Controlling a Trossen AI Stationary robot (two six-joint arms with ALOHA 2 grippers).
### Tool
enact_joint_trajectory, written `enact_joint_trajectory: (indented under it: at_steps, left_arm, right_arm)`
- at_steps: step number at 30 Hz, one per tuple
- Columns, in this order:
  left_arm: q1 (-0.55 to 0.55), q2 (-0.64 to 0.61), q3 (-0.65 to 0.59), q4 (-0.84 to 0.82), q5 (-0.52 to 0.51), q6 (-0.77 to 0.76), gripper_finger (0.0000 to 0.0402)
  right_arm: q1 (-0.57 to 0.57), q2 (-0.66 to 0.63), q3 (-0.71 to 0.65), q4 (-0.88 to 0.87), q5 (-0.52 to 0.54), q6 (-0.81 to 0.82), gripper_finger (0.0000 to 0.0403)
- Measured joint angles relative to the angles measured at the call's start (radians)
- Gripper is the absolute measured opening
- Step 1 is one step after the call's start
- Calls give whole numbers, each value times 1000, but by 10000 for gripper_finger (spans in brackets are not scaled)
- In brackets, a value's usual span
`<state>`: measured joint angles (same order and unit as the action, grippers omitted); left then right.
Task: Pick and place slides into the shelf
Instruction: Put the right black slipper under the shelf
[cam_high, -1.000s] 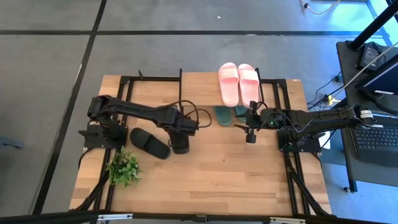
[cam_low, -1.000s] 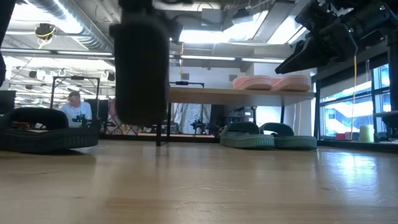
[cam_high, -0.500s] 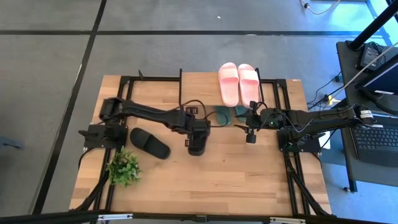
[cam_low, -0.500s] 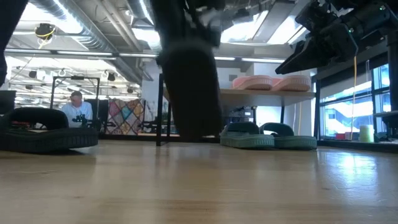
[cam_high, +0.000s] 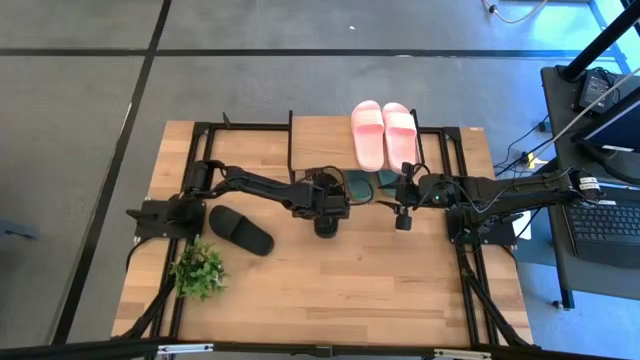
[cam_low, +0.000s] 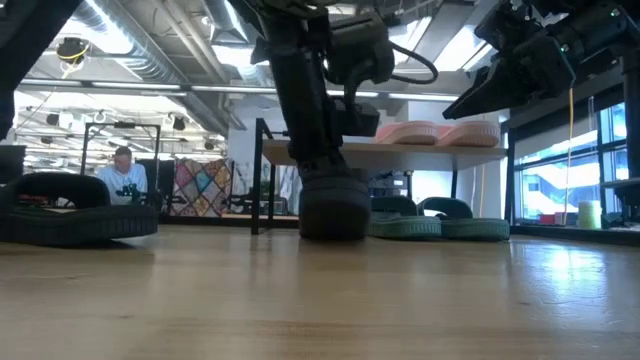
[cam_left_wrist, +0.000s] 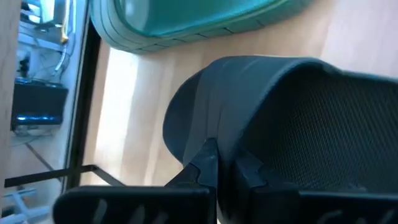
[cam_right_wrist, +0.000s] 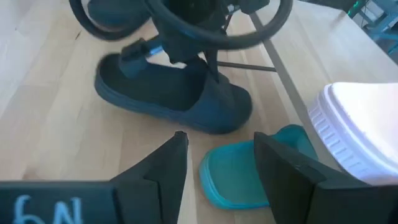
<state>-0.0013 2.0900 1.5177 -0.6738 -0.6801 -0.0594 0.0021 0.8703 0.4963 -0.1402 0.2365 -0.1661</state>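
My left gripper (cam_high: 320, 203) is shut on a black slide (cam_right_wrist: 174, 93) at the table's middle, just in front of the shelf (cam_high: 320, 135). The slide's sole looks to be down at the tabletop (cam_low: 335, 225). The other black slide (cam_high: 240, 230) lies flat on its sole at the left. Two pale pink slides (cam_high: 383, 133) lie on the shelf's top board, and the dark green pair (cam_low: 430, 225) stands on the table under it. My right gripper (cam_right_wrist: 221, 165) hangs open above the green slides, right of the black one. My left gripper pinches the black slide's wide strap at its edge (cam_left_wrist: 208, 140) between its two shut fingers (cam_left_wrist: 249, 174). The fingers slant down from the table's left. The slide lies tilted below them, and in the low view its sole meets the table.
A small green plant (cam_high: 198, 270) stands at the near left. Black frame rails (cam_high: 465, 200) run along both sides of the table. The near half of the tabletop (cam_high: 350, 290) is bare wood. A person sits far behind the table (cam_low: 122, 172).
My left gripper has carried the black slide toward the table's right and far side, to the front of the shelf, and has gone down. The slide hung upright, clear of the table; now it has tipped flatter with its sole at the tabletop. The gripper stays shut.
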Motion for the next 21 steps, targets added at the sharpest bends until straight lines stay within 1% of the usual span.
enact_joint_trajectory:
  at_steps: [8, 14, 18, 21]
  left_arm:
    - [49, 6, -1, 91, -30, 17, 2]
    - [67, 6, -1, 96, -33, 17, 3]
    - [76, 6, -2, 116, -39, 17, 15]
    - [82, 15, -1, 121, -47, 17, 9]
  right_arm:
    - [0, 0, 0, 0, 0, 8, 184]
    - [0, 0, 0, -1, 0, 31, 184]
    - [0, 0, 0, -1, 0, 31, 184]
    - [0, 0, 0, -1, 0, 31, 184]
